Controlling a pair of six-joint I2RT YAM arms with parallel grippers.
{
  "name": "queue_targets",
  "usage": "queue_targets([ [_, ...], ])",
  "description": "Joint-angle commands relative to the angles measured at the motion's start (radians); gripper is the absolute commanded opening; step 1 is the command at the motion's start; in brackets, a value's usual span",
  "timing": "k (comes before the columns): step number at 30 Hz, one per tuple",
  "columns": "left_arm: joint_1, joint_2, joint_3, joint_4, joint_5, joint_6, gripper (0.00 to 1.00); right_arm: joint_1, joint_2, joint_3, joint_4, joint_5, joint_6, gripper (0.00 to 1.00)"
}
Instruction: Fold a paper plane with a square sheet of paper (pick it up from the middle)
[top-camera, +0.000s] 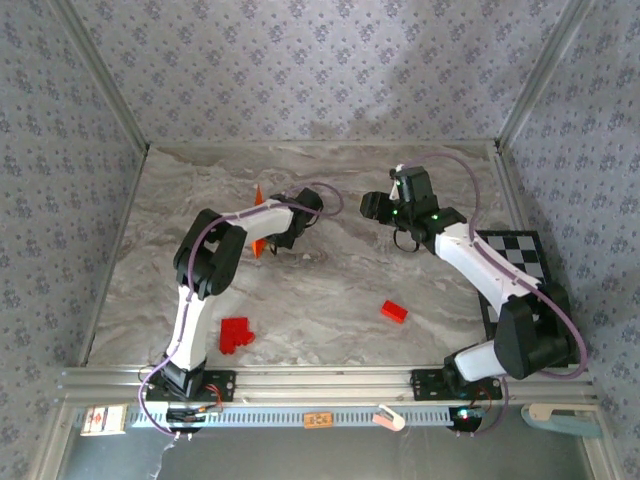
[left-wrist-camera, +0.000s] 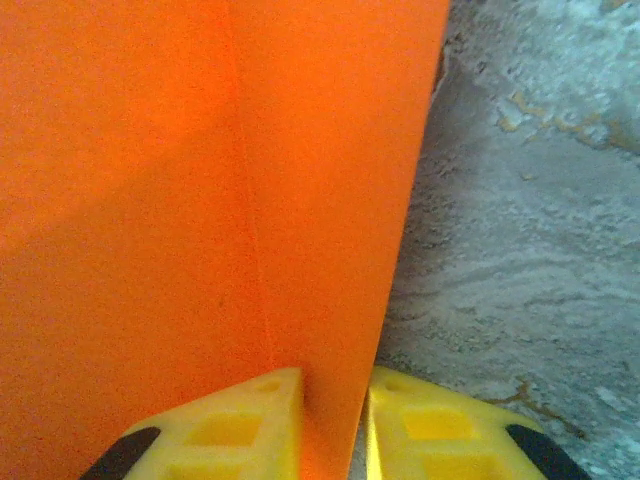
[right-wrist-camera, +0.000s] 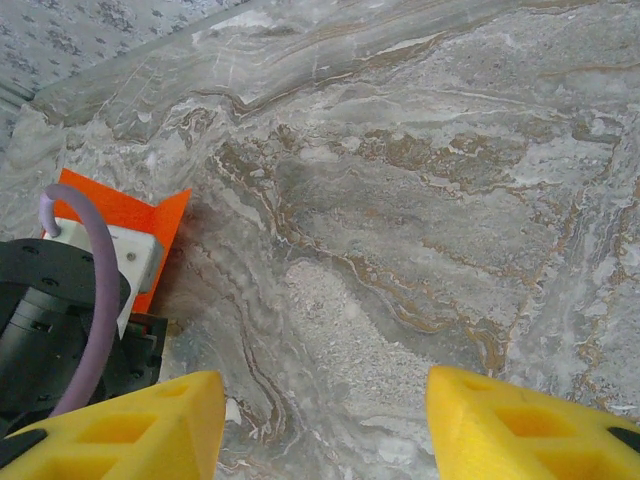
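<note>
Two tools work over the grey marbled tabletop (top-camera: 340, 285). The left tool (left-wrist-camera: 333, 388) has its yellow fingers (left-wrist-camera: 240, 425) on either side of the lower edge of the thin, bright orange square sheet of paper (left-wrist-camera: 200, 200). Its jaws stand narrow with the sheet between them, but whether the pads press the paper cannot be told. The sheet stands nearly upright at the left tool, left of centre and towards the far side. One straight crease runs up it from just beside the fingers. The right tool (right-wrist-camera: 325, 380) is open and empty, well to the right of the sheet.

Step in hand, as judged: forming the centre fold.

1. Keep the crease in line with the gap between the left fingers, so the two halves meet edge to edge
2. Lower the sheet until it lies flat before any release, because thin upright paper is likely to topple or spring open
3. Bring the right tool in from the open side and press along the crease, not across it
4. Stay clear of the two small red plastic blocks (top-camera: 236, 333) nearer the arm bases
</note>
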Motion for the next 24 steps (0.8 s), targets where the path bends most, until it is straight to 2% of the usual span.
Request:
queue_targets([
  [1, -0.012, -0.029, 0.031, -0.036, 0.062, -0.041, 0.26, -0.008, 0.006, 0.001, -0.009, -0.003, 0.011, 0.57],
  [2, -0.013, -0.038, 0.032, -0.04, 0.066, -0.049, 0.27, -0.008, 0.007, 0.001, -0.009, -0.004, 0.012, 0.57],
  [8, -0.043, -0.114, 0.013, -0.034, 0.273, -0.138, 0.36, -0.008, 0.007, 0.001, -0.006, 0.004, 0.021, 0.57],
  [16, -0.077, -0.269, -0.119, 0.067, 0.571, -0.246, 0.39, -0.015, 0.006, -0.004, -0.002, 0.008, 0.036, 0.58],
  [20, -0.067, -0.362, -0.183, 0.13, 0.603, -0.248, 0.38, -0.016, 0.007, -0.009, 0.006, 0.003, 0.038, 0.6],
  [24, -0.012, -0.415, -0.242, 0.192, 0.623, -0.24, 0.32, -0.013, 0.012, -0.016, 0.022, -0.013, 0.044, 0.61],
])
